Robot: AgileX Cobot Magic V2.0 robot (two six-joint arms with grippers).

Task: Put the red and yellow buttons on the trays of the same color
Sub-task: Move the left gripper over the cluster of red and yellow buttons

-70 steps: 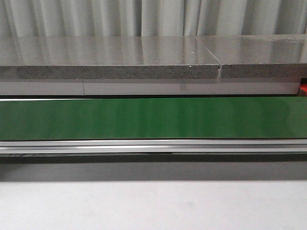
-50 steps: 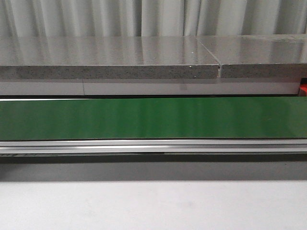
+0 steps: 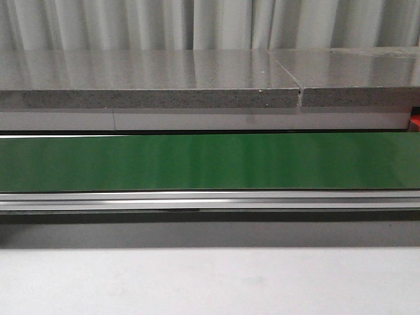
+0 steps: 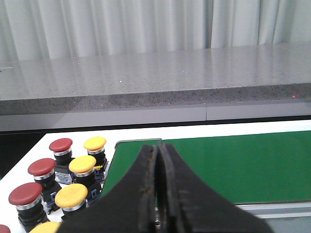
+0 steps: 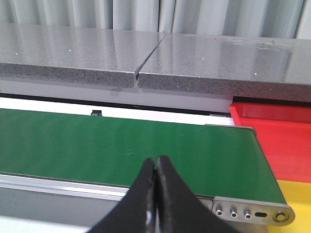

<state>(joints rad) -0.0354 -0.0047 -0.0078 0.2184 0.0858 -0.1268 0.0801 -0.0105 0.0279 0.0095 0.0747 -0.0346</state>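
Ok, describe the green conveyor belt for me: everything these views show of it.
The green conveyor belt is a long, flat, smooth strip with a slight sheen, running left to right across the front view below the grey stone counter. A silver metal rail edges its near side. Nothing lies on it. The right wrist view shows its right end, a metal end piece with bolts, beside the red tray. Red and yellow buttons stand past its left end.

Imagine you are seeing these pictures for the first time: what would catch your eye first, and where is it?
The long green conveyor belt runs across the whole front view. In the left wrist view, red buttons and yellow buttons cluster beside the belt's end. In the right wrist view, a bright red tray sits past the belt's other end, a yellow surface next to it.
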